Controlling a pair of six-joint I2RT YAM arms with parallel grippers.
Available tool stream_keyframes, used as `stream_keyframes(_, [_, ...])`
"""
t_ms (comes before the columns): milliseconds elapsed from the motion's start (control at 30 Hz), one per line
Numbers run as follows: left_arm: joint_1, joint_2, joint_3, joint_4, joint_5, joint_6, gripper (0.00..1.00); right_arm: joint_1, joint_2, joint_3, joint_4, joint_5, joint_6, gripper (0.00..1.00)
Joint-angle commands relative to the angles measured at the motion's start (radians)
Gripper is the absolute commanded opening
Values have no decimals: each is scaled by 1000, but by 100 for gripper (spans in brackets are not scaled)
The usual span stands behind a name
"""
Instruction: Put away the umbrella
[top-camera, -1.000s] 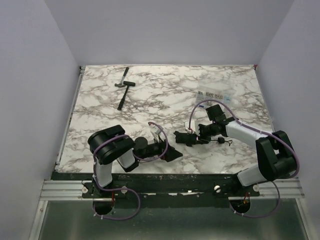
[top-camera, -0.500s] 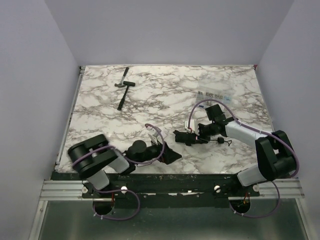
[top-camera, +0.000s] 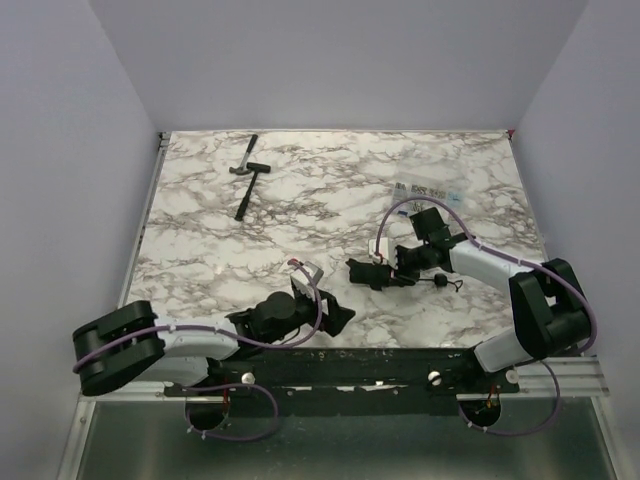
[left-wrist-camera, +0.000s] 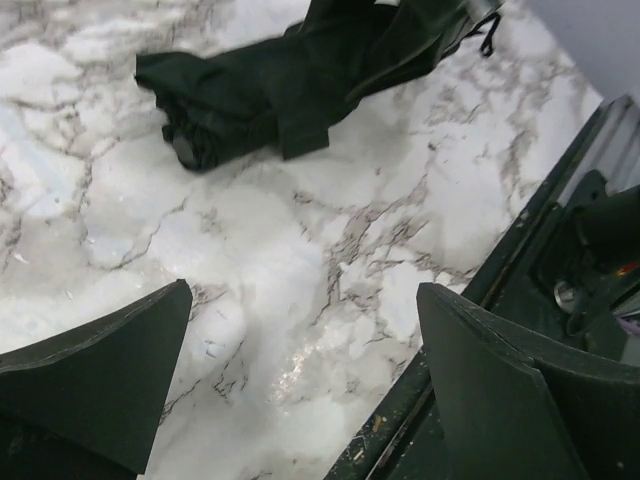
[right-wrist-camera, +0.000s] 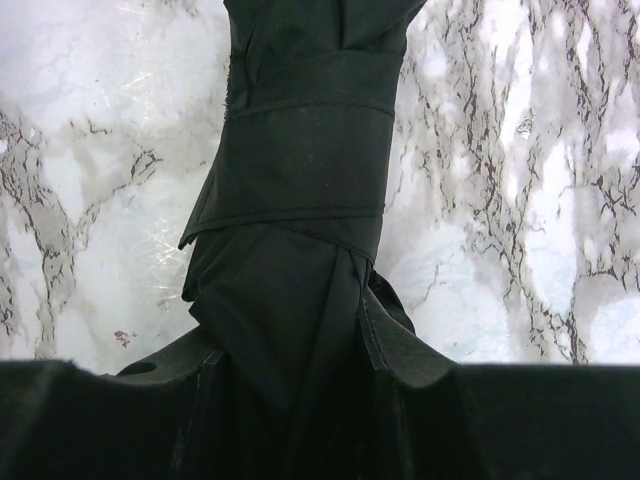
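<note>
On the marble surface (left-wrist-camera: 250, 240), right tool (right-wrist-camera: 300, 400) clamps the folded umbrella (right-wrist-camera: 300, 150); left tool (left-wrist-camera: 300, 300) hovers wide open, empty.

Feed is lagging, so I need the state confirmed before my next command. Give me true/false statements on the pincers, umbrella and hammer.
1. The right pincer is shut on the umbrella. True.
2. The left pincer grips the umbrella too. False: it is open and empty, and the umbrella lies beyond it.
3. The hammer lies at the far left of the table, away from both arms. True.
4. The umbrella's canopy is spread open. False: it is folded, with a band wrapped around it.
</note>
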Motion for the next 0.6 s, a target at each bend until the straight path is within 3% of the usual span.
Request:
stream_keyframes(0, [0, 219, 41, 193, 34, -77, 94, 13, 72, -30, -54, 117, 21, 2])
stream_keyframes(233, [2, 549, 136, 438, 10, -201, 88, 14, 87, -32, -54, 122, 24, 1])
stream_keyframes(567, [29, 788, 204, 681, 4, -363, 87, 19, 107, -30, -57, 120, 16, 1])
